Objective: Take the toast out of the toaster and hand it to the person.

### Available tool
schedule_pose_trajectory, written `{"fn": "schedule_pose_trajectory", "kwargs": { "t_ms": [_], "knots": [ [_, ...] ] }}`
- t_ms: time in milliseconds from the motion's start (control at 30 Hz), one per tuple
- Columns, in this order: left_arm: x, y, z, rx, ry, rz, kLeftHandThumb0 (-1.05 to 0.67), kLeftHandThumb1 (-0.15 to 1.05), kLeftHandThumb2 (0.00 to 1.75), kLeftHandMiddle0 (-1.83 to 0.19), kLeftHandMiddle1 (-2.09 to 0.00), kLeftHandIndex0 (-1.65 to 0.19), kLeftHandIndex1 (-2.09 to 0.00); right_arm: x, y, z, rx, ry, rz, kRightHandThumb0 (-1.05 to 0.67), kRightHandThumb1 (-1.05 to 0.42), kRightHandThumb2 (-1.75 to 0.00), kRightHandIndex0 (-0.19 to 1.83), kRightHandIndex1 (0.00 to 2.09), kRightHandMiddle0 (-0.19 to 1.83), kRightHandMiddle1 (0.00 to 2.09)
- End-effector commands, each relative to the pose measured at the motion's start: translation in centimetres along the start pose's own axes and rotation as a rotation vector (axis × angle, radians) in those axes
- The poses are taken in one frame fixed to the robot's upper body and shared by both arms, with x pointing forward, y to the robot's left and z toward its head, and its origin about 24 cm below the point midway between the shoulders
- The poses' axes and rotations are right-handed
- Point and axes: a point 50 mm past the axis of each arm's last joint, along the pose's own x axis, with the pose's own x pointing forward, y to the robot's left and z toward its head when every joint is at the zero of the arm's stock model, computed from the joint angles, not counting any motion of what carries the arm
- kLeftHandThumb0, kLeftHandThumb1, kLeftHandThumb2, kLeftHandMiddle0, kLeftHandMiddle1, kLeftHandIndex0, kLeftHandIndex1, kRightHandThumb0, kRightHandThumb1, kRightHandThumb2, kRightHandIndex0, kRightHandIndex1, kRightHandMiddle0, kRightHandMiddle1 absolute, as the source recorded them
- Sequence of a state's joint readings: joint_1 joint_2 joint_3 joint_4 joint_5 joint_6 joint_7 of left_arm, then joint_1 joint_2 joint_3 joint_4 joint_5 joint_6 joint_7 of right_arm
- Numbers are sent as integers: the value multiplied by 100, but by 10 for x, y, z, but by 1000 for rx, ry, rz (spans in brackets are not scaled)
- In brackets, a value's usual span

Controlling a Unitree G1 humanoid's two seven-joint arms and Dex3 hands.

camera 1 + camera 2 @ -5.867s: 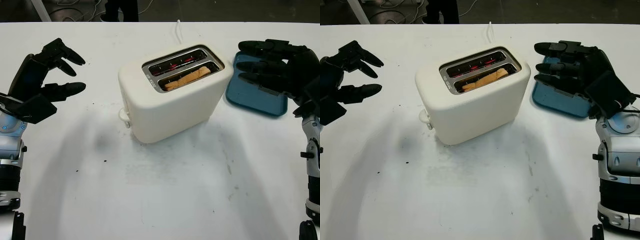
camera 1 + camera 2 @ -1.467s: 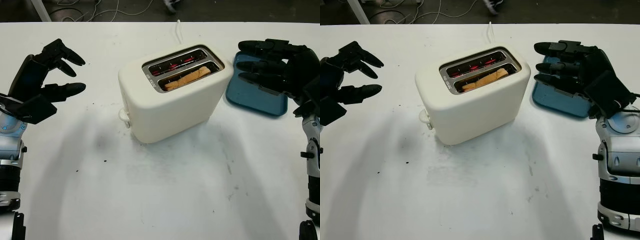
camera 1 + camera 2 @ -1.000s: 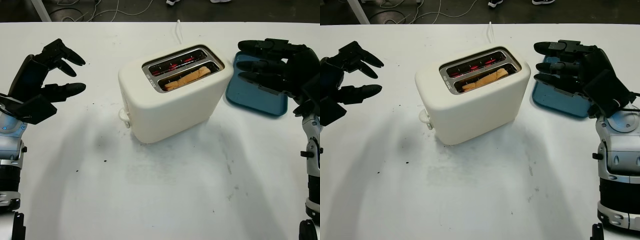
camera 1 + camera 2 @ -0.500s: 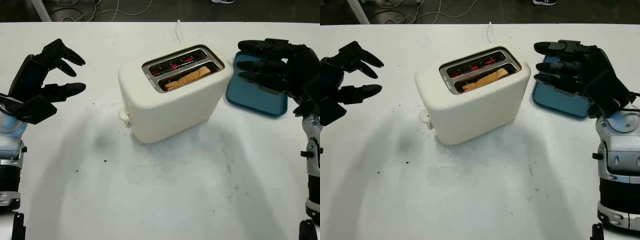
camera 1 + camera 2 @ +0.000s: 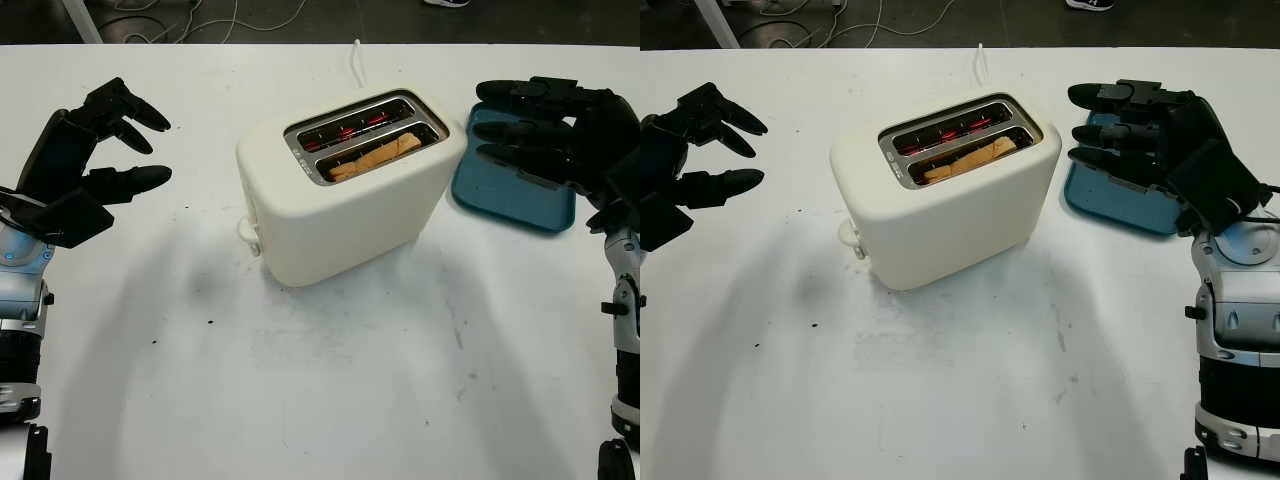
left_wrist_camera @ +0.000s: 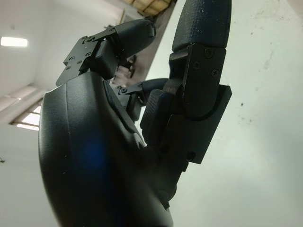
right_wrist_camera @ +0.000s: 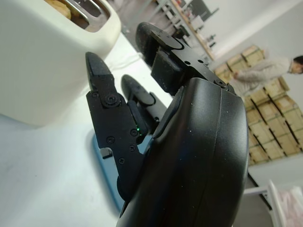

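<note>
So far nothing of the task looks done. A cream toaster (image 5: pixel 345 190) stands in the middle of a white table (image 5: pixel 330 390), turned at an angle, with two slots on top. The toast (image 5: pixel 375 157) sits low in the slot nearer the robot, its browned top edge just below the rim; the far slot glows red inside and looks empty.

The left hand (image 5: pixel 85 160) is open, raised over the table well to the left of the toaster. Its fingers are spread and point toward the toaster, and they hold nothing. The right hand (image 5: pixel 545 135) is open too, just beside the toaster's right end, above a blue tray (image 5: pixel 520 205) that lies flat on the table. Its three fingers (image 5: pixel 500 125) lie stacked one above another with gaps between them, aimed at the toaster but not touching it.

Beyond the far table edge lies dark floor with some cables. In the right wrist view a person (image 7: pixel 265 71) stands far off by stacked boxes.

Everything is left to do: reach into the near slot, pinch the toast, lift it clear, then pass it over to a person.
</note>
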State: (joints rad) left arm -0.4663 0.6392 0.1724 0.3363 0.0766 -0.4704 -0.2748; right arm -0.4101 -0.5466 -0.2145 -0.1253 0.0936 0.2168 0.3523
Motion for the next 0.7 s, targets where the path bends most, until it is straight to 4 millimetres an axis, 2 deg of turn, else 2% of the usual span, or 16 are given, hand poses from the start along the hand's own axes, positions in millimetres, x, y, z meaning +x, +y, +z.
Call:
{"fn": "schedule_pose_trajectory", "kwargs": {
  "t_ms": [0,667],
  "knots": [
    [-4,0,-1,-1,12,-1,-105,92,26,-42,-142,-29,-132,-1,-1,1,0,-7,2,-25,-81,0,87,1,78,0],
    [-4,-1,-2,-4,8,2,-105,92,27,-42,-142,-28,-132,-1,-1,2,-9,-3,2,-24,-81,0,88,1,78,0]
  ]
}}
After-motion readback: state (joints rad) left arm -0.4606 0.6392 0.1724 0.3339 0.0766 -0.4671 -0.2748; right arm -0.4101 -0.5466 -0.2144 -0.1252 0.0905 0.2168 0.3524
